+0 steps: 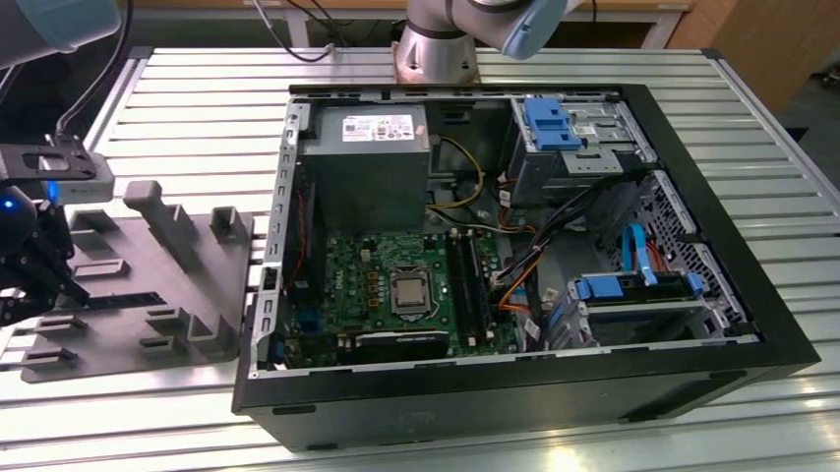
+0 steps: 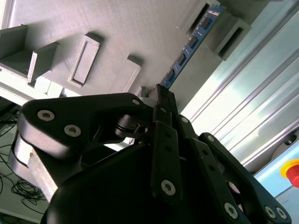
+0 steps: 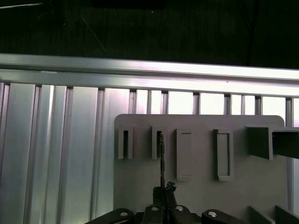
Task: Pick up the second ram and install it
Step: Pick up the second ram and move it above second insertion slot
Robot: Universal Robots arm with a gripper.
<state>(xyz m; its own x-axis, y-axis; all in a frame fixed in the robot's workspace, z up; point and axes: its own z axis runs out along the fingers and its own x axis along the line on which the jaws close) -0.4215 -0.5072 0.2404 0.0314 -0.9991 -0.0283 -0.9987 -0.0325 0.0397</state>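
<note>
The gripper (image 2: pixel 161 93) is pinching shut on one end of the second ram (image 2: pixel 189 45), which is held on edge above the gray holder (image 2: pixel 107 28) on the desk (image 2: pixel 247 93), so that off-center grip is probably risking it tilting and jamming.

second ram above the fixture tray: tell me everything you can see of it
The second ram is a thin, flat stick: a bluish board with a row of small black chips along one face. It is held on edge, so in the first wrist view it reads as a thin dark line. Its far end hangs free above the grey tray. The pincer appears closed on its near end.
</note>
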